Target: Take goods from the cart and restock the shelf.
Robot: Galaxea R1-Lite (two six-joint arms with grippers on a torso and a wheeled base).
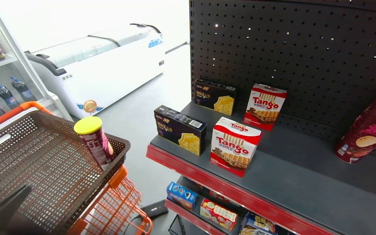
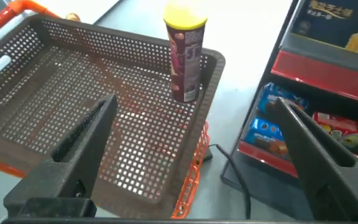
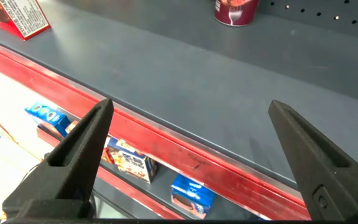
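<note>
You get bright, even daylight from the left of the dark grey metal shelf with the red front lip (image 1: 305, 182). Out that way the pale floor and the white chest freezer with the curved glass lid (image 1: 103, 71) wash out almost to plain white. On the shelf itself, shadows are soft and faint. Behind it, the black perforated back panel (image 1: 305, 42) lets pinpoints of light through its holes. Below the shelf, the lower red-edged tier (image 1: 191, 215) sits in shade. Left of the shelf, the maroon crisp tube (image 2: 185, 62) has its yellow plastic lid (image 2: 185, 15) glaring against the bright floor.
</note>
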